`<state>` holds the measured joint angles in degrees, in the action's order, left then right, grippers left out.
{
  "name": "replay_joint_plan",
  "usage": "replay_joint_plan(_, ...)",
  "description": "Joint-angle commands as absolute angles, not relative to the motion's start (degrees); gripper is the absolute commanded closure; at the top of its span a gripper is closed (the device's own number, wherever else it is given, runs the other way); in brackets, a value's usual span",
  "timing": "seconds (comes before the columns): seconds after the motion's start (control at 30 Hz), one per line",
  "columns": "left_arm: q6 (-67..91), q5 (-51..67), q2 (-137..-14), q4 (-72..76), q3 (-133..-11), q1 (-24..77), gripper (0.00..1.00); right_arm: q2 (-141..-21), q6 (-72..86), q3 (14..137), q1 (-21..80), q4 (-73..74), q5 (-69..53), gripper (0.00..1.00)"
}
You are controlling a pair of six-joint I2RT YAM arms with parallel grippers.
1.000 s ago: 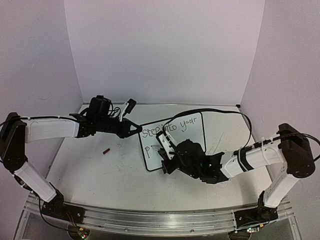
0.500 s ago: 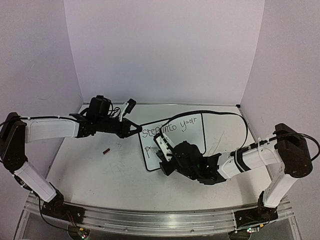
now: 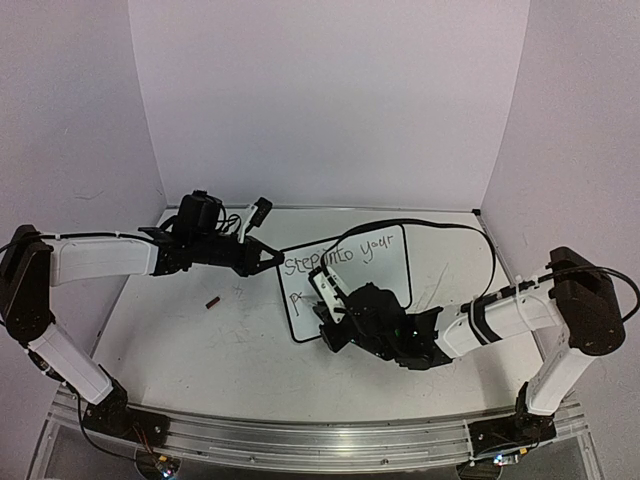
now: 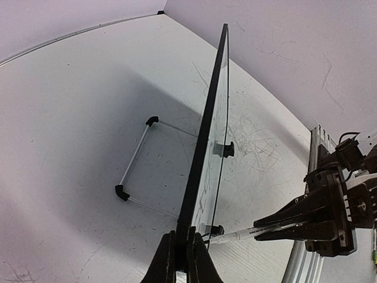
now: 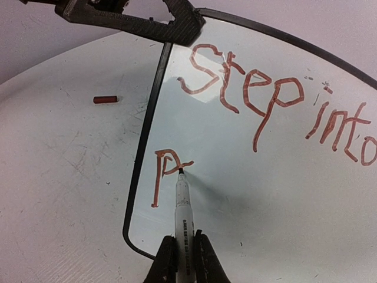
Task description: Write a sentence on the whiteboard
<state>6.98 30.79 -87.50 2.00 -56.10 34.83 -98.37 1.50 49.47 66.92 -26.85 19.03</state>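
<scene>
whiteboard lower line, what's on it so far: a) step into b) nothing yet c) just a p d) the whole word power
c: in the right wrist view the whiteboard shows only a p on its lower line, the marker tip at its stroke; step into sits on the line above

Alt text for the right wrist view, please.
The right gripper holds a marker, tip on the whiteboard just after a lone "p" under "step into". The left gripper clamps the board's upper-left corner; a small red cylinder lies beside it.
</scene>
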Motion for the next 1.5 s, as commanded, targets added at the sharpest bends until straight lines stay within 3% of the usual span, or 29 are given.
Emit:
replay_joint_plan(0.0,3.7,26.0,-87.1,-0.6,-54.8,34.7,1.00,-97.4,2.2,48.5,66.9,-25.6,20.8,1.00)
replay_joint_plan(0.87,3.7,26.4,-87.2,-0.6,-54.8,34.7,1.00,-95.2,3.6,47.1,65.3,-29.3,25.3,1.00)
replay_joint_plan(1.47,3.6,26.6,-87.0,-0.6,-54.9,34.8,1.00,-97.6,3.1,49.5,65.2,-30.4,21.9,1.00)
